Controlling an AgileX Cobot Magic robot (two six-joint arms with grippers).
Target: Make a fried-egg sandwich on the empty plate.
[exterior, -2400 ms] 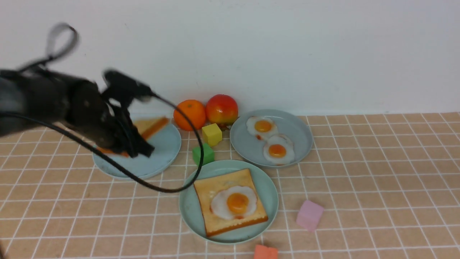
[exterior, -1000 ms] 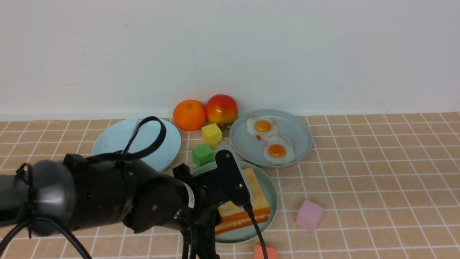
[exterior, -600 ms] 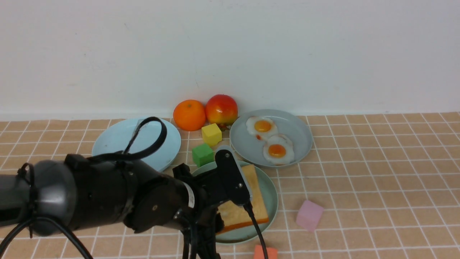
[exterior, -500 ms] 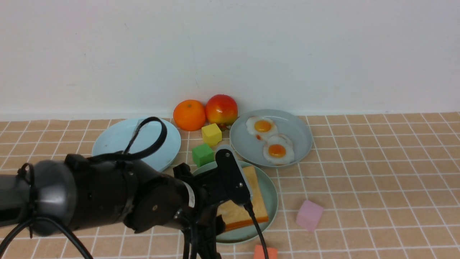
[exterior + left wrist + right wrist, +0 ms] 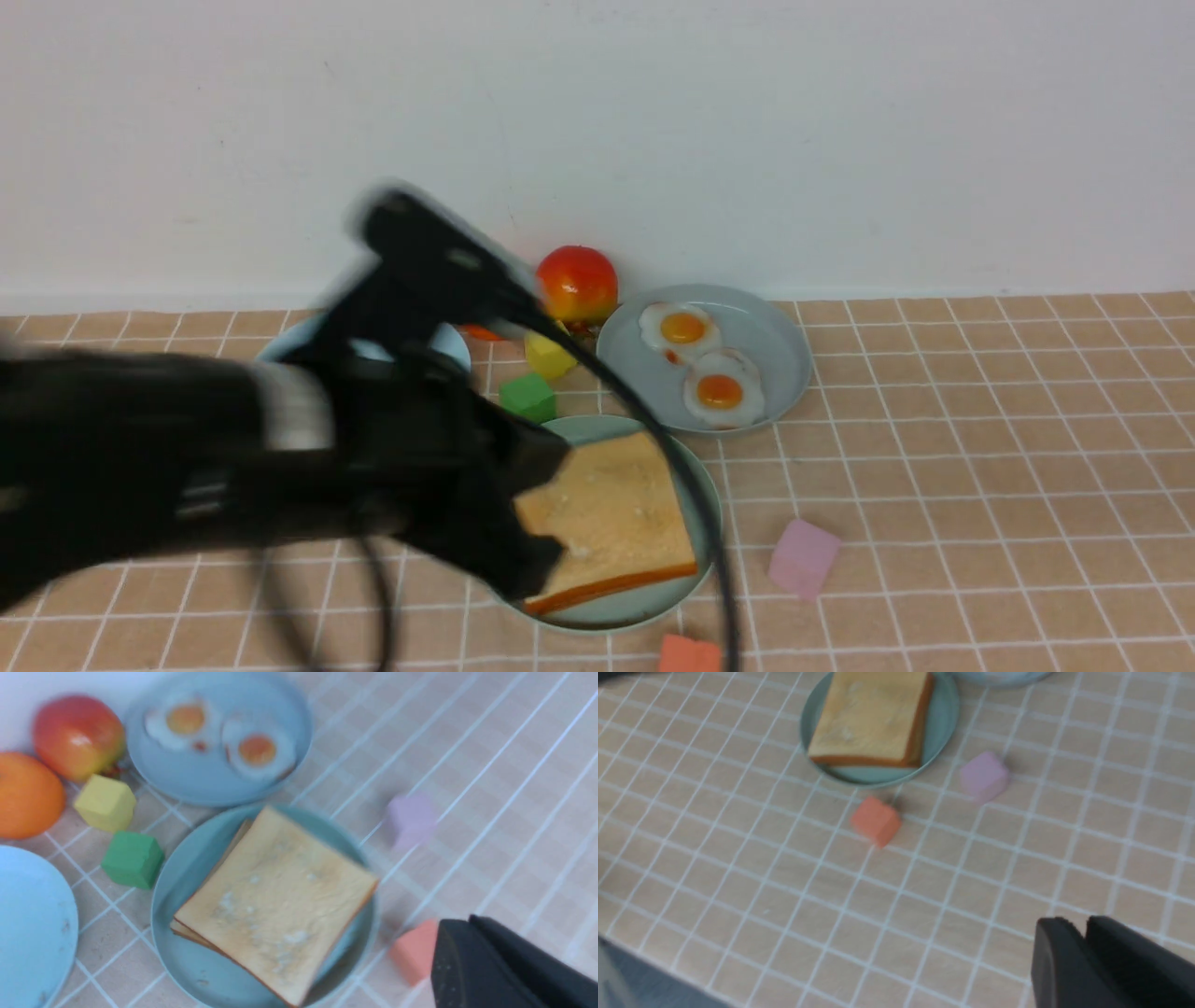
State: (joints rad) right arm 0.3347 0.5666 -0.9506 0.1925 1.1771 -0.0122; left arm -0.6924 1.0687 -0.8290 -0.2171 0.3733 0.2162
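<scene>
While the left arm reaches in from the left, blurred in the front view, its gripper (image 5: 468, 921) has its fingertips pressed together with nothing between them; the right gripper (image 5: 1084, 921) has its tips slightly apart, empty, over the tiled surface (image 5: 971, 882). The sandwich (image 5: 616, 509) lies flat on the mint-green plate (image 5: 597, 429), one toast slice stacked slightly askew on another, with the filling hidden from sight; a green block (image 5: 528, 399) stands just beside the plate's far left edge, a pink block (image 5: 805, 558) to its right and an orange-red block (image 5: 690, 653) on its near side; the grey-blue plate (image 5: 789, 373), farther off and to the right, holds two fried eggs (image 5: 702, 359).
</scene>
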